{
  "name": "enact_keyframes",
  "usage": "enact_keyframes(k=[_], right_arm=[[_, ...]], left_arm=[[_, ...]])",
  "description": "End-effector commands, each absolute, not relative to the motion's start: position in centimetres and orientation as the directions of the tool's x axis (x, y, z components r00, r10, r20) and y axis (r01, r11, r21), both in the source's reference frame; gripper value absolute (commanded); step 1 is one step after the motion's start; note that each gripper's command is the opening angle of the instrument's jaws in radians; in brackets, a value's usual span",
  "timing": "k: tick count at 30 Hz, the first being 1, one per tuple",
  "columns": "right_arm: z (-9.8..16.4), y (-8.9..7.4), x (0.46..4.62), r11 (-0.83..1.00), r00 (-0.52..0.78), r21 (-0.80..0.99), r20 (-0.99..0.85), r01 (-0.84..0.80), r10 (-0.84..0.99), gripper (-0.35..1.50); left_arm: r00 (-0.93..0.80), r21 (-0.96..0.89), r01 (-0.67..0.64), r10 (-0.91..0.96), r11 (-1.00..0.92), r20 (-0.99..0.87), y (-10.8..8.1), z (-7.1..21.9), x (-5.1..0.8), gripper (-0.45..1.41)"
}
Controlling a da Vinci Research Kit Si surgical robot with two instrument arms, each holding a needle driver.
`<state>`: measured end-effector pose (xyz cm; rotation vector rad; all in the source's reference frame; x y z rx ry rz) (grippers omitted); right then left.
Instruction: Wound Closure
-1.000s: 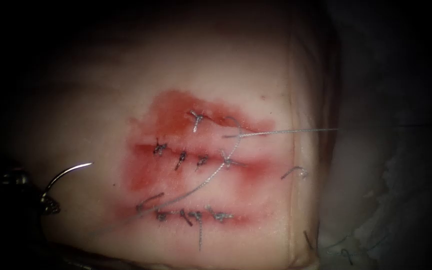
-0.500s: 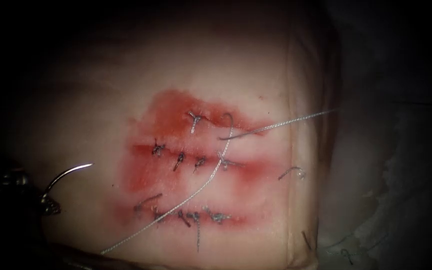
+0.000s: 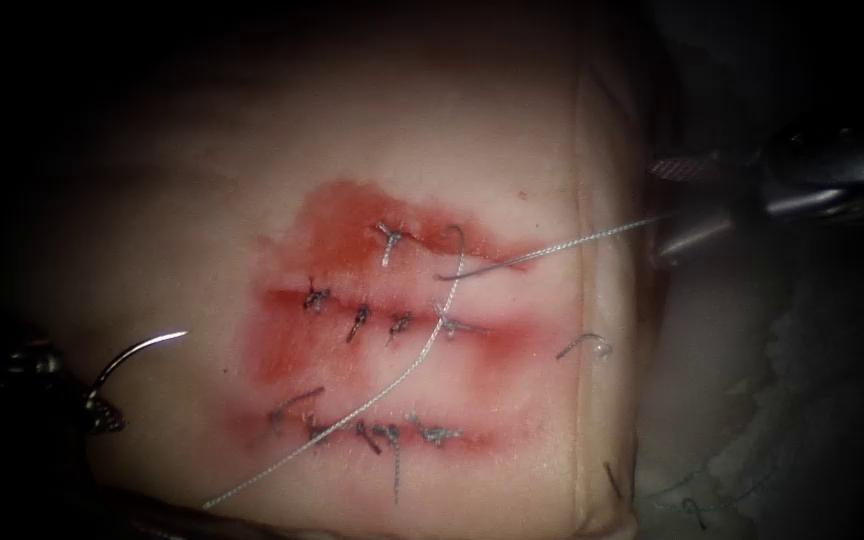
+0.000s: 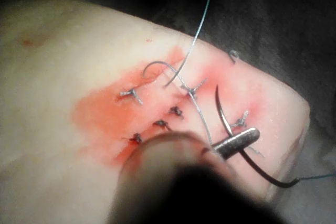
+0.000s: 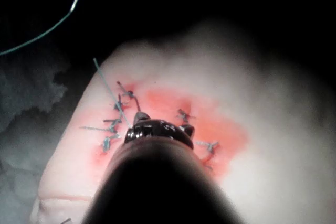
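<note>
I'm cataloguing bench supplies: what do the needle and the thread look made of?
Needle: seemingly polished steel; its curve glints bright. It sits clear of the tissue, held by the left tool.
Thread: probably braided fibre; it looks grey, matte and faintly twisted.

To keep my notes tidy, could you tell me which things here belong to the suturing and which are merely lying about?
In use: left tool, shut on the needle mid-curve, clear of the tissue, left of the cuts; thread, running to the right tool, grip unclear.
Lying about: tied stitches; cut thread end right of the cuts; red fluid.
</note>
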<state>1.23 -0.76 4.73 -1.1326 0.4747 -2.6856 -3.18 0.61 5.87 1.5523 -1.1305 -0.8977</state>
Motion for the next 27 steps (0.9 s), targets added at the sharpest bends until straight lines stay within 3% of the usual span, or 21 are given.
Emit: enact_keyframes(k=[1, 9, 13, 21, 27], right_arm=[[4.8, -0.8, 1.49, -0.941, -0.699, -0.336, 0.668, 0.022, -0.255, 0.89], [5.3, -0.9, 1.89, -0.913, -0.88, -0.315, 0.467, -0.258, 0.087, 0.69], [5.4, -0.9, 1.89, -0.912, -0.896, -0.317, 0.432, -0.259, 0.104, 0.66], [5.8, -1.0, 1.93, -0.895, -0.921, -0.33, 0.345, -0.3, 0.181, 0.29], [6.1, -1.0, 2.01, -0.893, -0.925, -0.325, 0.32, -0.312, 0.206, 0.27]], left_arm=[[0.293, 0.968, -0.235, -0.956, -0.086, -0.014, 0.6, 5.9, -3.25, -0.45], [0.294, 0.968, -0.235, -0.956, -0.085, -0.013, 0.6, 5.9, -3.25, -0.45], [0.294, 0.968, -0.235, -0.956, -0.085, -0.013, 0.6, 5.9, -3.25, -0.45], [0.294, 0.968, -0.234, -0.956, -0.084, -0.012, 0.6, 5.9, -3.25, -0.45], [0.294, 0.968, -0.235, -0.956, -0.084, -0.012, 0.6, 5.9, -3.25, -0.45]])
